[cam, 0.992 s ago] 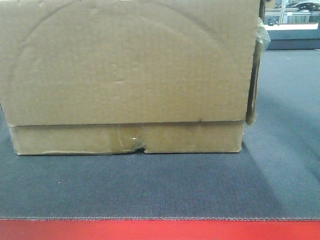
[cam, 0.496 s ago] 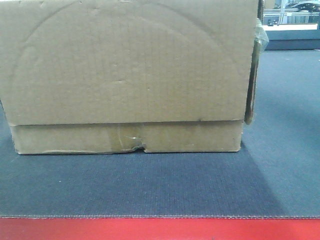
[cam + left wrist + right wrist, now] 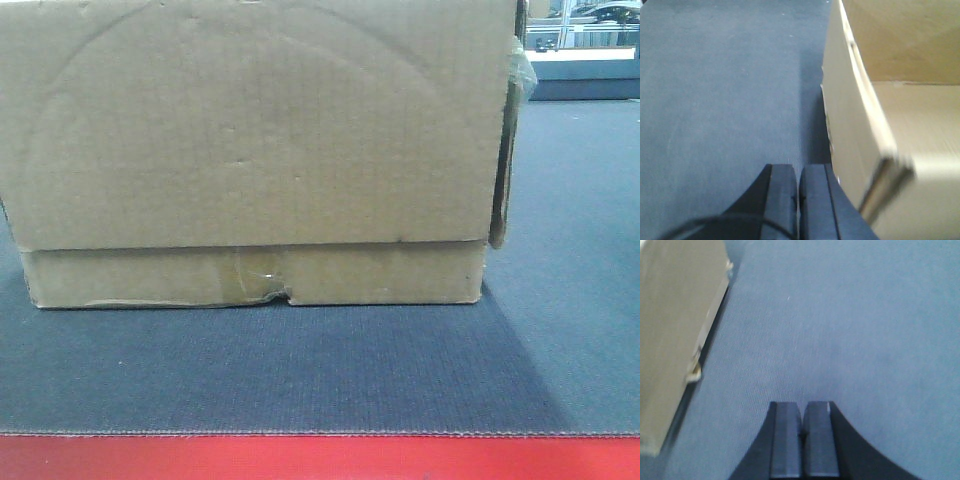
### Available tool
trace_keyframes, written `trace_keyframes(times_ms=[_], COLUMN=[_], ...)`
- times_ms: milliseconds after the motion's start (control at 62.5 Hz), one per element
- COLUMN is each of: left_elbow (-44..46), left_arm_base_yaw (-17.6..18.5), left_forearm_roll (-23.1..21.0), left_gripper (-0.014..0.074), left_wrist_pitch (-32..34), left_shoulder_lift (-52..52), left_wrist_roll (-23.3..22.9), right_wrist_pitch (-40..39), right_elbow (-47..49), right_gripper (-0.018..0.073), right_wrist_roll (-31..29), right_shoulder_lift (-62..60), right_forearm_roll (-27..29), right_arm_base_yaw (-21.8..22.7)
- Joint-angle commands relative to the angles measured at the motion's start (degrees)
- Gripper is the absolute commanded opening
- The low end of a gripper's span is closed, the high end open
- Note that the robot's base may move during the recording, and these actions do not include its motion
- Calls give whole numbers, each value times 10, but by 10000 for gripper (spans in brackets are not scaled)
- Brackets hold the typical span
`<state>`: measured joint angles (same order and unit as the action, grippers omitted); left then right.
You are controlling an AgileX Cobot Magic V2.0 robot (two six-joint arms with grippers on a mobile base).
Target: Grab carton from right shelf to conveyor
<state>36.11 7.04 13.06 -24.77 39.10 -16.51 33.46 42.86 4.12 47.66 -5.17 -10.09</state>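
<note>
Carton [image 3: 250, 150] unmoved; both claws closed, empty

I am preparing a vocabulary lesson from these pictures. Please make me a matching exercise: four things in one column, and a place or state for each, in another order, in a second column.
Things:
1. large brown corrugated cardboard carton
2. red strip
3. left black pincer
4. right black pincer

Places or states:
A. runs along the near edge of the dark grey woven conveyor belt
B. shut, over the belt, with the carton on its left
C. rests on the belt, top open
D. shut, close beside the carton's outer wall

Pairs: 1-C, 2-A, 3-D, 4-B
</note>
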Motion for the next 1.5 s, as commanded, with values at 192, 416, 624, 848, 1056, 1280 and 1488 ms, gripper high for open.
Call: trace_keyframes(times_ms=[192,416,624,848,1056,1280,1488], left_elbow=[-81,-81,-81,-81,-81,-88,-134], left_arm_base_yaw=[-1,-1,-1,-1,-1,-7,-70], left_forearm_roll=[32,32,32,32,32,23,-75], left_gripper=[15,15,15,15,15,15,15], left_wrist_pitch=[23,23,23,23,23,19,44], left_shoulder_lift=[-171,-248,-279,-280,-280,-280,-320], left_wrist_roll=[2,2,2,2,2,2,138], right_wrist_pitch=[-109,-124,-157,-163,-163,-163,-163], right_elbow=[-148,-163,-163,-163,-163,-163,-163], right_gripper=[-69,-69,-69,-69,-69,-69,-69], right_wrist_roll=[1,1,1,1,1,1,1], right_shoulder_lift=[-191,-301,-334,-334,-334,-334,-334], right_forearm_roll=[-6,-6,-6,-6,-6,-6,-6], right_arm_base_yaw=[3,3,3,3,3,3,3])
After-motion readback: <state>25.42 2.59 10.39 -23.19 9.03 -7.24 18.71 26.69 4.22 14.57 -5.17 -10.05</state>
